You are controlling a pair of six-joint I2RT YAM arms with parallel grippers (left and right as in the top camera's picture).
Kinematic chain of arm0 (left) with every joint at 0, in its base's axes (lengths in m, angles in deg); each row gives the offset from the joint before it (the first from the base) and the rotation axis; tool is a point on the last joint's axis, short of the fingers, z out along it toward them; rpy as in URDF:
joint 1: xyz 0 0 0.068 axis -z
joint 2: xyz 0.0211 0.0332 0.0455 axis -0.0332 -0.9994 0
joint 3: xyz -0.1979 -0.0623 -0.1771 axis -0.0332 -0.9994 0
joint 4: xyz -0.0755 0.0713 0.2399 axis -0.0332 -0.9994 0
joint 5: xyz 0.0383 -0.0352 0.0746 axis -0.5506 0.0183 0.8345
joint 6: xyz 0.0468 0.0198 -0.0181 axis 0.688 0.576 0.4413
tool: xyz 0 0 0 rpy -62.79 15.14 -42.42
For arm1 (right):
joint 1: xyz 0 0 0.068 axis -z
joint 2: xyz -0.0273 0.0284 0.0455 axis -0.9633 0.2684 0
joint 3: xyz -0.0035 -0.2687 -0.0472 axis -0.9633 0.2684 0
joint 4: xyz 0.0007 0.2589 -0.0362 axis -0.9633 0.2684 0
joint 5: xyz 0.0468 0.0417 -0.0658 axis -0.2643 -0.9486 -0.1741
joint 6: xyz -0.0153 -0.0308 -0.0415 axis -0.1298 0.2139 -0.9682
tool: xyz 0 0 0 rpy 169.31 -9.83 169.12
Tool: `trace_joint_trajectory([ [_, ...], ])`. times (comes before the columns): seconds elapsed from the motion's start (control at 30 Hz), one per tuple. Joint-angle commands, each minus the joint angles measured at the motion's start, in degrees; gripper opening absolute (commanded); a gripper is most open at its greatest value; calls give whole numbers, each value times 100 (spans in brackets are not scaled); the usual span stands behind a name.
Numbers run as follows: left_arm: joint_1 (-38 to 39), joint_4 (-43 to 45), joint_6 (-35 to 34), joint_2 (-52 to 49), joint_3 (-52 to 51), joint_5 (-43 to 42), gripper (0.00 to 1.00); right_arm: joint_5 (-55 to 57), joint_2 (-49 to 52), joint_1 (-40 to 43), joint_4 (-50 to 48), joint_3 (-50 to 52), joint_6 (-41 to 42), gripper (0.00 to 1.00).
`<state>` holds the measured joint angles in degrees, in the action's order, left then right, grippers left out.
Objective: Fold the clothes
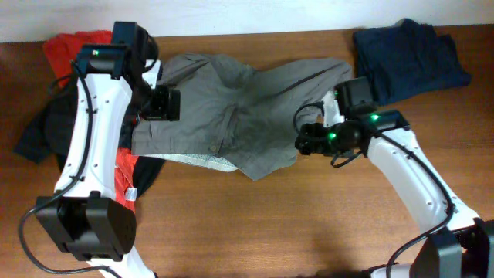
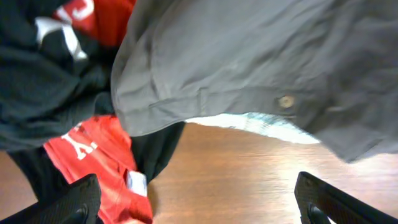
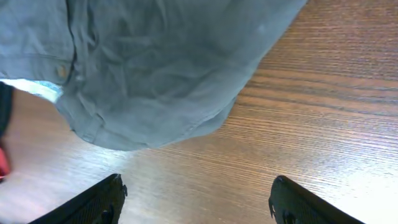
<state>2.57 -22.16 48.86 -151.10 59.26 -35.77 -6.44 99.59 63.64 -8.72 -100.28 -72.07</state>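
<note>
Two black two-finger grippers poised over a brown wooden table (image 1: 309,232), both spread wide and gripping nothing. Left gripper (image 1: 166,103) at the left end of the large wrinkled grey shorts (image 1: 231,108), by the waistband; seen from its wrist camera, black fingers (image 2: 78,199) far apart at the lower corners, bare wood between them, the shorts' edge above. Right gripper (image 1: 303,140) at the lower right edge of the shorts; seen from its wrist camera, fingers (image 3: 93,202) likewise wide apart over bare wood, nothing between them. Shorts spread across the middle of the table towards the far edge, creased, with a small round button (image 2: 286,101) on the waistband and a strip of pale speckled lining (image 2: 261,123) showing beneath. Crumpled red white-printed shirt (image 1: 73,46) and black white-printed shirt (image 1: 35,131) heaped at the left, partly under the shorts' left end and under the left arm. Small white tag (image 2: 135,182) on the red cloth beside bare wood. Dark navy blue folded garment (image 1: 409,50) at the far right, just beside the shorts' right end.
</note>
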Motion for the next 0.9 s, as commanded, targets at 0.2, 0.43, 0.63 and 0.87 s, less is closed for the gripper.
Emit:
trace_joint_trajectory([
  [0.2,7,1003,-181,90,-1504,986,95,520,120,-249,-284,393,195,79],
  [0.43,-57,2083,-157,87,-2361,1770,84,520,120,-249,-1086,1117,168,79],
  [0.63,-210,3067,470,76,-2726,1805,83,522,120,-249,-1222,1209,127,79],
  [0.87,-372,3753,715,-177,-2796,1440,77,522,120,-249,-1196,1211,127,79],
])
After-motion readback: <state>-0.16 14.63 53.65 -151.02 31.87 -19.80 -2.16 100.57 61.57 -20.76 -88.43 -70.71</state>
